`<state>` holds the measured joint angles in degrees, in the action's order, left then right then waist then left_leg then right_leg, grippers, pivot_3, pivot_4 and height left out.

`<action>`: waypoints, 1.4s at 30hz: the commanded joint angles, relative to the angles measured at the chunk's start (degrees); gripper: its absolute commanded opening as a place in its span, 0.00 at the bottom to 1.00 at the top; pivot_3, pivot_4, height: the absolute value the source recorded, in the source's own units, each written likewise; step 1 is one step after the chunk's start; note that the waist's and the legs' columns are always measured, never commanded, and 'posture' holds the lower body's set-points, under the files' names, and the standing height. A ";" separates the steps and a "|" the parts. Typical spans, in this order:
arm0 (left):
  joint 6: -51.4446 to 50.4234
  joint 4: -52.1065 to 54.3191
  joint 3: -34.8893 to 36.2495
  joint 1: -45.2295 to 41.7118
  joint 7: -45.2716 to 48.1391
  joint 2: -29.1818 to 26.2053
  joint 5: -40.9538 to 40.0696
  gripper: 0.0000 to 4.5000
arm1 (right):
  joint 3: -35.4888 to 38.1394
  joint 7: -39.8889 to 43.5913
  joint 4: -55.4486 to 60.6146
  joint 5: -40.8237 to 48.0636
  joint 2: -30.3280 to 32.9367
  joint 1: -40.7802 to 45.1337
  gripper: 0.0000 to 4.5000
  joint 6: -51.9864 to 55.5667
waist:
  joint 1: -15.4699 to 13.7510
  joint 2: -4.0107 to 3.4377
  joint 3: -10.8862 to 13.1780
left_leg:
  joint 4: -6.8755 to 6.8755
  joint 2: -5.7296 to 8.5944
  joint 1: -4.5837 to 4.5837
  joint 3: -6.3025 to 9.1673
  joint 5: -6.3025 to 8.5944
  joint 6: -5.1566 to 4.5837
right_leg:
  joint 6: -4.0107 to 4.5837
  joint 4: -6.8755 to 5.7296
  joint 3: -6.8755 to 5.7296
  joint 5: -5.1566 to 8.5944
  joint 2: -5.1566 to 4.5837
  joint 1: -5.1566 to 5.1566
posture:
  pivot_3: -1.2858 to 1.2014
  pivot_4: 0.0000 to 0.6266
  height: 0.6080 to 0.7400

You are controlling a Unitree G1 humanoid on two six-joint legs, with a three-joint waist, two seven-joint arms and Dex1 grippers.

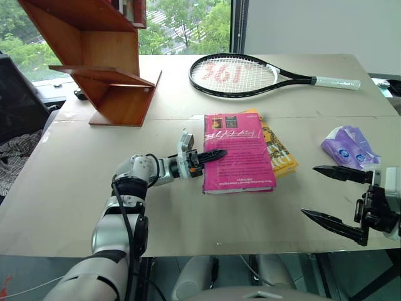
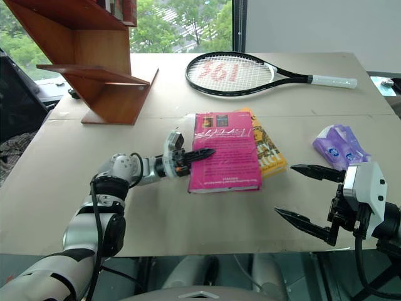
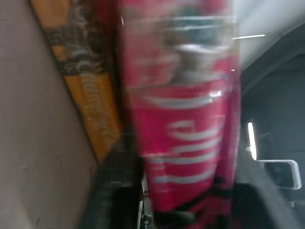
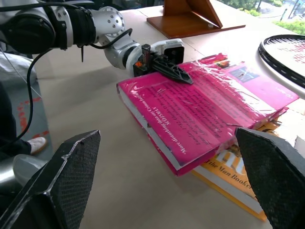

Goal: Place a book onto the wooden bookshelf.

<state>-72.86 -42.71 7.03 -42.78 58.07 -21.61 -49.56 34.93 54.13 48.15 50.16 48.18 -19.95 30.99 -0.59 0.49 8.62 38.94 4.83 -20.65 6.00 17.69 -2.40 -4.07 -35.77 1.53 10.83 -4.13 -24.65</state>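
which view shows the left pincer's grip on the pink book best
The right wrist view: the left pincer has its upper finger flat on the pink book's cover at the spine edge. Both eye views show the same clamp from above, smaller. The left wrist view gives a blurred close-up of the spine.

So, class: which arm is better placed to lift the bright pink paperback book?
Left. The left gripper is already clamped on the bright pink paperback book's spine edge; the right gripper hangs open, apart from it.
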 commanded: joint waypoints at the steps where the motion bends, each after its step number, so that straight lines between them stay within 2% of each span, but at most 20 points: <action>1: -0.72 3.08 3.86 2.71 0.49 -1.92 -0.64 0.06 | -0.16 -0.98 0.59 0.51 0.42 1.12 1.00 -0.87 | 0.33 0.04 -0.02 | 0.00 -0.03 0.00 0.00 0.00 0.00 | 0.00 0.00 0.02 0.00 -0.02 -0.01 | 0.52 0.24 1.00; 4: -2.88 13.17 8.63 4.76 -2.87 -3.47 -3.76 0.06 | -2.70 -0.77 -1.40 0.50 0.50 4.16 1.00 -1.55 | 0.84 0.07 0.00 | 0.00 -0.09 -0.01 0.00 0.01 0.01 | 0.00 -0.03 0.02 0.00 -0.03 -0.06 | 0.52 0.24 1.00; 6: -4.97 23.94 15.68 4.48 -9.45 -4.16 -8.50 0.06 | -5.17 -0.33 -3.58 0.58 0.39 7.80 1.00 -2.23 | 1.15 0.34 0.17 | 0.00 -0.11 -0.04 0.00 0.01 0.01 | 0.00 -0.05 0.04 0.00 -0.06 -0.09 | 0.52 0.24 1.00; 10: -2.91 46.07 22.15 2.85 -21.88 -5.41 -12.01 0.06 | -10.67 -0.18 -7.64 -0.34 -0.52 15.21 1.00 -3.53 | 0.67 0.59 0.31 | 0.13 -0.11 -0.23 0.12 0.03 0.05 | 0.00 -0.01 -0.03 0.00 -0.12 -0.14 | 0.52 0.24 1.00; 11: -0.03 51.34 21.83 2.14 -23.53 -6.74 -10.35 0.06 | -12.09 -0.17 -8.72 -0.81 -0.98 16.96 1.00 -4.05 | 0.41 0.60 0.32 | 0.13 -0.10 -0.23 0.12 0.05 0.05 | 0.00 0.02 -0.06 0.00 -0.13 -0.14 | 0.52 0.24 1.00; 13: 9.15 62.10 16.94 2.31 -21.93 -12.79 -2.57 0.06 | -14.74 0.05 -10.92 -1.72 -2.03 20.34 1.00 -5.04 | 0.01 0.62 0.34 | 0.13 -0.08 -0.25 0.12 0.05 0.06 | 0.00 0.09 -0.09 0.00 -0.12 -0.14 | 0.52 0.24 1.00; 16: 34.49 68.65 7.95 3.71 -13.81 -24.29 17.00 0.06 | -17.78 0.83 -14.27 -2.81 -3.55 24.98 1.00 -6.51 | -0.29 0.53 0.31 | -0.09 -0.06 -0.13 0.00 0.06 0.09 | 0.02 0.15 -0.03 0.00 -0.07 -0.14 | 0.52 0.24 1.00; 18: 51.86 63.50 5.17 3.05 -9.59 -32.88 29.41 0.06 | -19.20 1.77 -16.50 -3.22 -4.55 27.83 1.00 -7.54 | -0.26 0.52 0.33 | -0.12 -0.07 -0.12 -0.02 0.05 0.10 | 0.03 0.15 -0.03 0.00 -0.03 -0.14 | 0.52 0.24 1.00; 20: 66.21 54.50 3.14 1.34 -6.80 -39.85 38.20 0.06 | -20.49 2.52 -18.08 -3.88 -5.29 30.08 1.00 -8.36 | -0.22 0.47 0.34 | -0.16 -0.08 -0.10 -0.09 0.04 0.11 | 0.04 0.15 0.01 0.00 0.03 -0.14 | 0.52 0.24 1.00; 23: 90.33 33.36 -2.07 -4.06 -10.00 -48.90 53.07 0.06 | -21.67 2.65 -19.42 -4.06 -6.93 32.88 1.00 -9.45 | -0.14 0.40 0.38 | -0.26 -0.09 -0.05 -0.14 0.03 0.09 | 0.05 0.16 0.02 0.01 0.09 -0.15 | 0.52 0.24 1.00; 25: 103.60 20.75 -5.79 -8.32 -12.14 -51.85 60.03 0.06 | -21.96 2.12 -18.96 -4.03 -7.82 33.75 1.00 -9.77 | -0.01 0.37 0.40 | -0.30 -0.09 -0.05 -0.13 0.03 0.08 | 0.04 0.21 0.02 0.00 0.10 -0.18 | 0.52 0.24 1.00; 28: 115.43 5.27 -11.17 -16.49 -11.90 -51.93 65.64 0.06 | -21.60 0.64 -17.16 -3.39 -8.44 34.02 1.00 -9.65 | -0.34 0.37 0.40 | -0.43 -0.06 -0.15 -0.11 0.03 0.06 | 0.03 0.30 -0.13 0.00 0.11 -0.27 | 0.52 0.24 1.00; 32: 121.42 -13.50 -16.92 -27.99 -13.32 -49.82 73.04 0.06 | -20.68 -1.30 -15.20 -2.74 -8.73 33.59 1.00 -9.43 | -0.35 0.52 0.37 | -0.14 0.03 -0.73 0.14 0.07 -0.03 | 0.01 0.36 -0.70 -0.02 0.04 -0.55 | 0.52 0.24 1.00; 34: 119.34 -22.08 -20.89 -33.87 -17.21 -48.03 78.74 0.06 | -20.48 -3.67 -12.72 -2.56 -8.80 32.82 1.00 -8.80 | -0.07 0.57 0.38 | 0.30 0.10 -1.34 0.20 0.09 -0.05 | -0.01 -0.07 -0.87 -0.02 0.02 -1.03 | 0.52 0.24 1.00; 35: 118.52 -24.92 -22.32 -36.05 -19.13 -47.32 80.87 0.06 | -20.33 -4.43 -11.93 -2.46 -8.73 32.46 1.00 -8.63 | -0.02 0.59 0.39 | 0.33 0.16 -1.35 0.20 0.09 -0.05 | -0.01 -0.07 -1.00 -0.03 -0.03 -1.03 | 0.52 0.24 1.00; 42: 111.06 -34.09 -31.02 -43.84 -30.84 -42.33 91.86 0.06 | -18.59 -10.26 -6.57 -0.73 -7.91 28.92 1.00 -6.41 | 0.88 0.76 0.43 | 0.39 0.14 -1.28 0.18 0.10 -0.07 | -0.02 -0.11 -1.07 -0.02 -0.07 -1.02 | 0.52 0.24 1.00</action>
<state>40.76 -75.78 -23.26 -84.23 31.01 -63.20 40.31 13.98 45.42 38.74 47.88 39.59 9.31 24.47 0.29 1.25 9.05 39.34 4.97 -21.93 6.17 17.79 -2.47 -4.10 -35.89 0.47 10.81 -4.20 -25.67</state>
